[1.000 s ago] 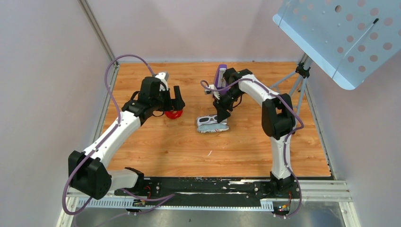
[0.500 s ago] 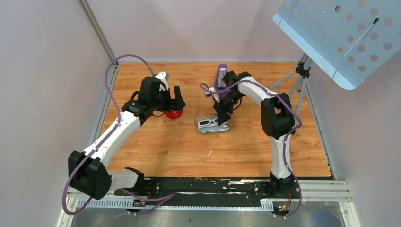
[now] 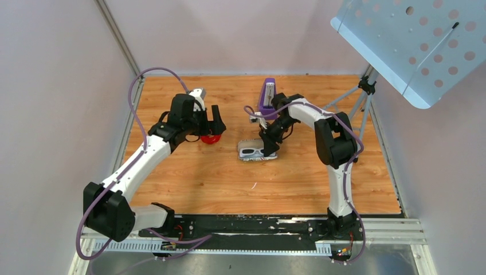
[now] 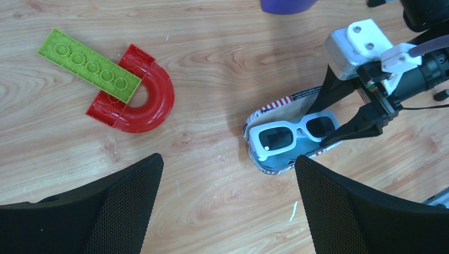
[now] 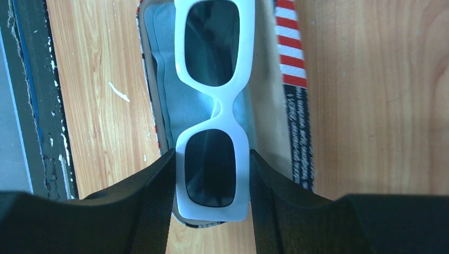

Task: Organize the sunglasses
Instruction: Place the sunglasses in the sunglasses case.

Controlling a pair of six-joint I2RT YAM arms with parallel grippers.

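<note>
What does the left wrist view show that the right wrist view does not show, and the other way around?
Only the left wrist view: the green brick lying over the red curved piece, and the open left claw. Only the right wrist view: a dark strip beside the wooden table. Both: the white sunglasses over the open striped case, held by the right claw.

Green studded plate [image 4: 89, 65] is lying across one end of red arch block [image 4: 140, 100]; purple object [image 3: 267, 94] is sitting farther back on wooden table [image 3: 200, 177].
</note>
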